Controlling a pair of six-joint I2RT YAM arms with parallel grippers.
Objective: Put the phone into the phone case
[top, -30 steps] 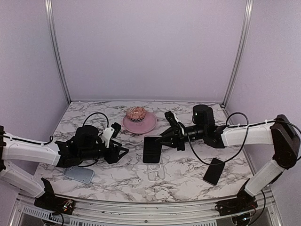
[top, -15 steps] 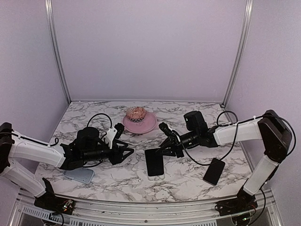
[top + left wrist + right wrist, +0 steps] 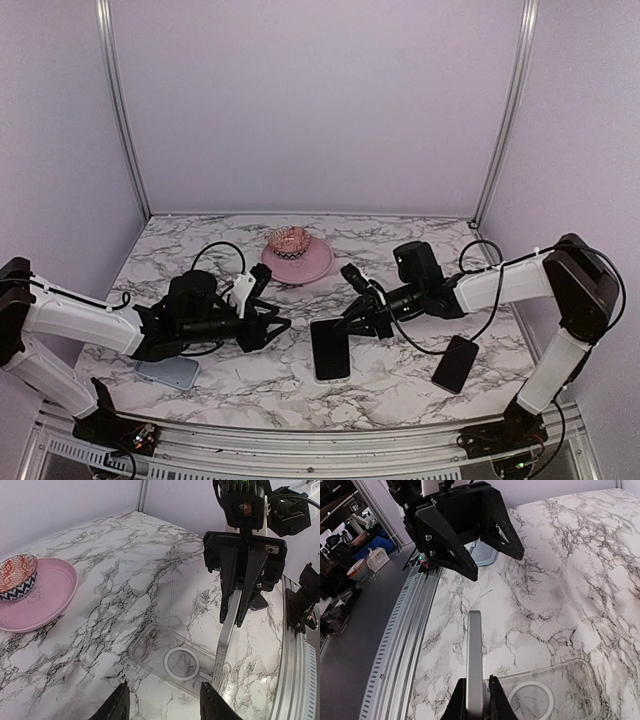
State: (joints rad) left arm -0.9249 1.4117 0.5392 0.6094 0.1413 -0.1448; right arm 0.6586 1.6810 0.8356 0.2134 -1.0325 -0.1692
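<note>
On table (image 3: pixel 400 370): one phone (image 3: pixel 330 350) pinched in right end effector (image 3: pixel 350 326) above one phone case (image 3: pixel 150 647); left end effector (image 3: pixel 277 330) spread.

Matt black plastic on the right fingers (image 3: pixel 461 702). Between them, the phone (image 3: pixel 330 349): glossy black screen, smooth pale edge. Just beside them, the phone case (image 3: pixel 555 690) is clear, shiny plastic on the smooth, marble-patterned table (image 3: pixel 560 580).

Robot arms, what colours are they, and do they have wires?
The left arm and right arm are white tubes with black joints. Thin black cables loop along them. The left gripper and right gripper are black, each with two pointed, wedge-shaped fingers.
</note>
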